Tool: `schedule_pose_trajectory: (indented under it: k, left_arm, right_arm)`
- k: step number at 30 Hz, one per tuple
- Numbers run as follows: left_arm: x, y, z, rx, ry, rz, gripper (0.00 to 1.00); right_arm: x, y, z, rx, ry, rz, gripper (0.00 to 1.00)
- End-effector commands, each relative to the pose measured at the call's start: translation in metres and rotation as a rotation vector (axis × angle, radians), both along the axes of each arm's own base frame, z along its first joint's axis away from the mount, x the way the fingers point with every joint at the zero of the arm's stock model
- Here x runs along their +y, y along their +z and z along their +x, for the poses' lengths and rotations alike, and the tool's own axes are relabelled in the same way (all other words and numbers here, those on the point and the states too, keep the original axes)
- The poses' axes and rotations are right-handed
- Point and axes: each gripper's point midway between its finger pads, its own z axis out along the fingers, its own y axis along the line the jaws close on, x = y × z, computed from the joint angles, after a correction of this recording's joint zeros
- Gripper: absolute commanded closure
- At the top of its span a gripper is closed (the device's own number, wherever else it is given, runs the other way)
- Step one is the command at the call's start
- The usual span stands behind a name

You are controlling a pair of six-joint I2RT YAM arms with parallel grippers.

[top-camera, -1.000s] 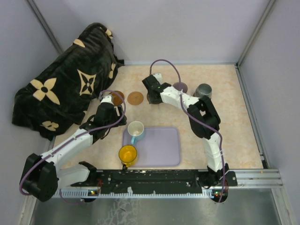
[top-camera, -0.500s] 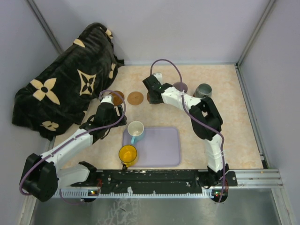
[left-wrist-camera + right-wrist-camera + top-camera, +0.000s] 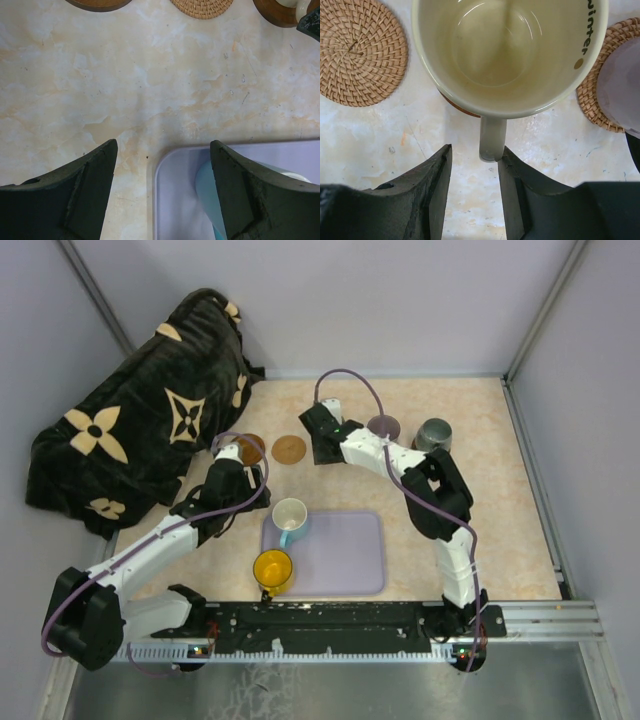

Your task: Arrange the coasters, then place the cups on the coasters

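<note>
Over the far middle of the table (image 3: 510,520), my right gripper (image 3: 475,149) stands with its jaws apart around the handle of the cream cup (image 3: 510,50). One finger looks to be against the handle and bare table shows between the handle and the other, so nothing is clamped. That cup sits on a dark coaster (image 3: 456,106), with a tan woven coaster (image 3: 360,55) lying bare just beside it. On its other side the mauve cup (image 3: 384,426) stands on a woven coaster of its own (image 3: 590,100), and the grey-green cup (image 3: 434,433) stands beyond that. My left gripper (image 3: 163,150) hovers with its fingers spread wide and empty above the far-left corner of the lavender tray (image 3: 175,200), where the white and light-blue cup (image 3: 290,515) stands upright. The yellow cup (image 3: 272,567) is at the tray's near-left corner; whether it rests fully on the tray I cannot tell. A second dark coaster (image 3: 250,448) lies bare next to the tan one.
</note>
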Motion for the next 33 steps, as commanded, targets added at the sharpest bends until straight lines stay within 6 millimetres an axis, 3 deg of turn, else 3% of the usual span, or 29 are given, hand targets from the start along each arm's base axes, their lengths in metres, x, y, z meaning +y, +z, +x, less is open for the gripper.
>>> schedule_pose_trajectory:
  k: [1,7,9,14,18,21,26,33]
  left_arm:
    - [0.0,0.0,-0.002,0.005,0.004,-0.016,0.19]
    - [-0.003,0.001,-0.003,0.004,-0.018,-0.019,0.19]
    - [-0.007,0.004,-0.003,-0.001,-0.049,-0.028,0.17]
    - [-0.016,0.02,-0.008,-0.052,-0.12,-0.068,0.15]
    - [-0.02,0.039,-0.014,-0.111,-0.168,-0.096,0.14]
    - [-0.027,0.05,-0.022,-0.141,-0.229,-0.126,0.14]
    - [-0.034,0.05,-0.042,-0.104,-0.304,-0.144,0.12]
    - [-0.045,0.049,-0.071,-0.035,-0.393,-0.162,0.12]
  right_arm:
    - [0.013,0.039,0.005,-0.076,0.013,0.065,0.58]
    - [0.006,0.038,0.003,-0.075,-0.01,0.045,0.57]
    - [0.002,0.038,0.0,-0.074,-0.028,0.046,0.53]
    - [-0.009,0.041,-0.014,-0.074,-0.044,0.067,0.38]
    - [-0.019,0.05,-0.028,-0.086,-0.05,0.076,0.35]
    - [-0.027,0.057,-0.04,-0.093,-0.052,0.081,0.35]
    - [-0.04,0.068,-0.056,-0.107,-0.071,0.093,0.34]
    - [-0.06,0.1,-0.072,-0.168,-0.104,0.143,0.34]
